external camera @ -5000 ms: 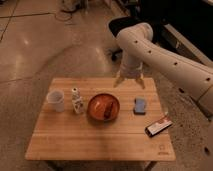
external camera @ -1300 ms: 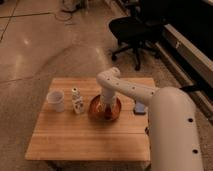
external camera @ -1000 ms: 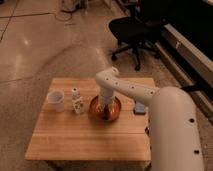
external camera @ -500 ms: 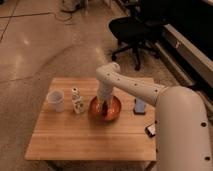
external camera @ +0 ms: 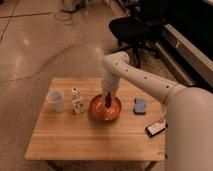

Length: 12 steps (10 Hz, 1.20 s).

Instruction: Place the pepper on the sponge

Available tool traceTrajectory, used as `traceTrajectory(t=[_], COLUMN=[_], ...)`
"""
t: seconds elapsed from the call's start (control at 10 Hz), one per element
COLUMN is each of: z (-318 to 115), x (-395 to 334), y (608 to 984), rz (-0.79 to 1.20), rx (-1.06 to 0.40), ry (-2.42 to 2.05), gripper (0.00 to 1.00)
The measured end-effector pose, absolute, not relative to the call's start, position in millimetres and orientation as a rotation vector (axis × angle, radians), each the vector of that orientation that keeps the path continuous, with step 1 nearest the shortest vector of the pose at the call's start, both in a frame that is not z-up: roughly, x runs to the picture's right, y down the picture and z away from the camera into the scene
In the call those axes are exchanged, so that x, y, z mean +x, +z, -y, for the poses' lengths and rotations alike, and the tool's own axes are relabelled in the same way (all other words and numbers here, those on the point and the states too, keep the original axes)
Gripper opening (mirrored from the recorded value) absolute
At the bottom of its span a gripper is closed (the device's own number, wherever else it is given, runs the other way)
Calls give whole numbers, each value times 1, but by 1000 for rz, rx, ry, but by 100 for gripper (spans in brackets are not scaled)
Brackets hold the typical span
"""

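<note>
The pepper [external camera: 108,102] is a small dark red piece hanging over the middle of the orange bowl [external camera: 96,111]. My gripper [external camera: 107,96] points straight down above the bowl and is shut on the pepper's upper end. To the right of the bowl, the blue sponge [external camera: 140,105] lies flat on the wooden table [external camera: 65,135], about a hand's width from the gripper, with nothing on it.
A white cup [external camera: 56,100] and a small white bottle [external camera: 76,100] stand left of the bowl. A flat black-and-red packet [external camera: 156,127] lies near the table's right edge, in front of the sponge. My arm covers the table's right front corner. An office chair [external camera: 131,27] stands behind.
The gripper went down into the bowl, closed on the pepper, and has now lifted a little with it. The arm's elbow has shifted down and forward overall.
</note>
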State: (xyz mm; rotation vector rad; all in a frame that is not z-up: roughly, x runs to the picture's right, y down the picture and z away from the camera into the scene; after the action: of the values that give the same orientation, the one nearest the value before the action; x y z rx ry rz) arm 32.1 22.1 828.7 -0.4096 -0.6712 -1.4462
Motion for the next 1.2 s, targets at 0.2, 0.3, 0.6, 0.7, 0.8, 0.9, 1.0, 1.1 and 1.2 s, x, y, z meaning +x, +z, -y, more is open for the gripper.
traceTrajectory(t=[0.2,0.3,0.6,0.7,0.8,0.9,1.0,1.1,1.2], z=[1,8,7,-1,-14,-22,-34,-42,-50], x=[74,96,164,181,197,204,209,210,210], y=[832,835,848,853,860,864,870,875,881], rz=[614,589,543,540,545,550,562,575,588], rx=[-420,-430,-485,-511,-542,-558,-574,-583,-591], ry=[-1407,-1384,-1303,-1281,-1259,-1251,-1244,-1243,-1241], gripper=[0,0,0,0,0,0,0,0,0])
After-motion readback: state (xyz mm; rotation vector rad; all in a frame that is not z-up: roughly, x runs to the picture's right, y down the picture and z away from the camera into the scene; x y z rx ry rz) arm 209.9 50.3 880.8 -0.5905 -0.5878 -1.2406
